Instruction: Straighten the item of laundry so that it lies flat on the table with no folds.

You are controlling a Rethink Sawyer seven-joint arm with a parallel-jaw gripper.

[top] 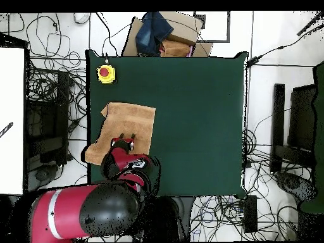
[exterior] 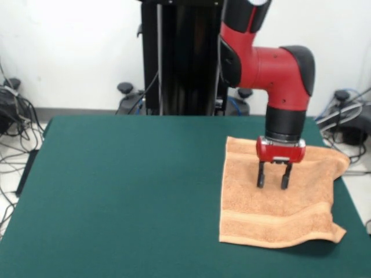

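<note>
The dark green surface (exterior: 127,191) carries the orange-tan towel (exterior: 278,220) near one side edge, its near corner lifted and one border rumpled. Above the towel's middle hangs the gripper (exterior: 274,180), fingers spread, holding nothing.

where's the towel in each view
Front: towel lies at the table's right side, right corner reaching the table edge.
Overhead: towel lies at the table's left side, one corner over the left edge.
Shared landmark: the gripper, jaws open, over the towel.
</note>
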